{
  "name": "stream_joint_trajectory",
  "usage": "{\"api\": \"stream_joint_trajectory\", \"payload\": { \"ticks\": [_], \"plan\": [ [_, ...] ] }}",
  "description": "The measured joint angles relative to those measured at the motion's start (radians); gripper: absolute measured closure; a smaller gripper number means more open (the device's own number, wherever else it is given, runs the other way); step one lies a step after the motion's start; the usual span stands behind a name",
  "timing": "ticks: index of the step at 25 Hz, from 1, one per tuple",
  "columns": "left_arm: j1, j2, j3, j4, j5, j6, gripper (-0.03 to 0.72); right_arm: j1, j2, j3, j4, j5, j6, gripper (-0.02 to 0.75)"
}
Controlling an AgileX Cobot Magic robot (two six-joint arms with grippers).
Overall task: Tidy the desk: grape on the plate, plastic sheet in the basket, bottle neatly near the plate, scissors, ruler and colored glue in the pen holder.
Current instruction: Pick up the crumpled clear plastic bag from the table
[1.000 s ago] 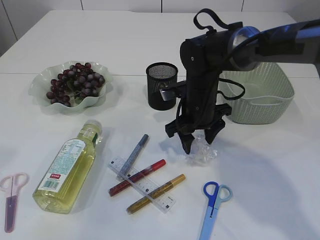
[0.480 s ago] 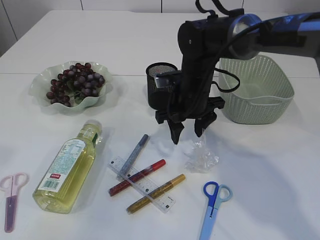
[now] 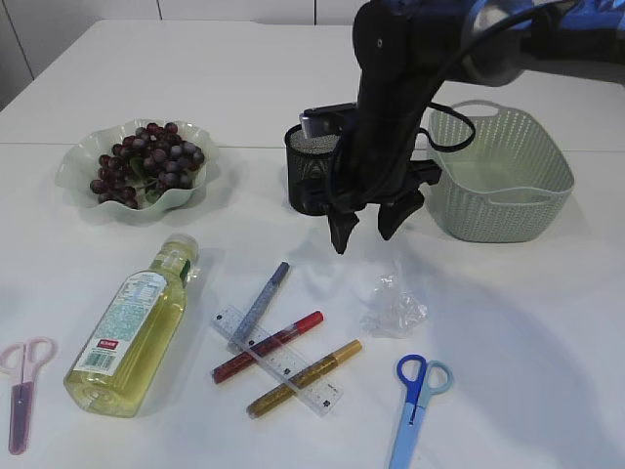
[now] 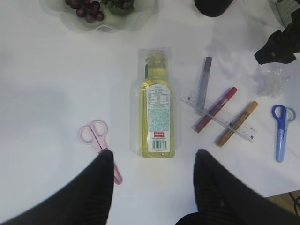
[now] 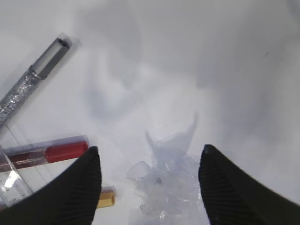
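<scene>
Here the right end effector (image 3: 359, 227) hangs above the bench (image 3: 508, 322) with its two fingers spread apart and nothing between them; the crumpled plastic sheet (image 3: 393, 307) lies on the bench below and slightly to the right of the fingertips, not touched. In the right wrist view the sheet (image 5: 166, 180) sits between the two dark fingers (image 5: 79, 187), with the tips of the glue sticks at the left. Behind the right arm stands the black mesh pen holder (image 3: 309, 168), and to its right the pale green basket (image 3: 508, 186), upright. The left end effector (image 4: 152, 187) is also spread and holding nothing, high above the bench; the bottle (image 4: 157, 119) lies on its side between its fingers in that view. In the exterior view the bottle (image 3: 132, 327) lies with its cap pointing toward the plate (image 3: 73, 171), on which the grapes (image 3: 146, 161) rest. Right of the bottle a clear ruler (image 3: 283, 363) lies crossed by three glue sticks: silver (image 3: 262, 301), red (image 3: 269, 346) and gold (image 3: 305, 377). Blue scissors (image 3: 415, 396) lie near the front edge below the sheet, and pink scissors (image 3: 21, 386) lie at the far left, well apart from the rest.
</scene>
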Motion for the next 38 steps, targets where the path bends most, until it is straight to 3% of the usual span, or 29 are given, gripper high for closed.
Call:
{"api": "stream_joint_trajectory", "payload": {
  "ticks": [8,14,22,38],
  "plan": [
    [0.0,0.0,0.0,0.002,0.0,-0.008,0.284,0.0,-0.093,0.086,-0.047,0.0,0.0,0.227],
    [0.0,0.0,0.0,0.002,0.0,-0.008,0.284,0.0,-0.129,0.167,-0.021,0.003,0.0,0.227],
    [0.0,0.0,0.0,0.005,0.0,-0.01,0.284,0.042,-0.129,0.184,-0.004,0.003,0.0,0.227],
    [0.0,0.0,0.0,0.033,0.0,-0.01,0.284,0.044,-0.136,0.258,-0.071,0.003,0.013,0.227]
  ]
}}
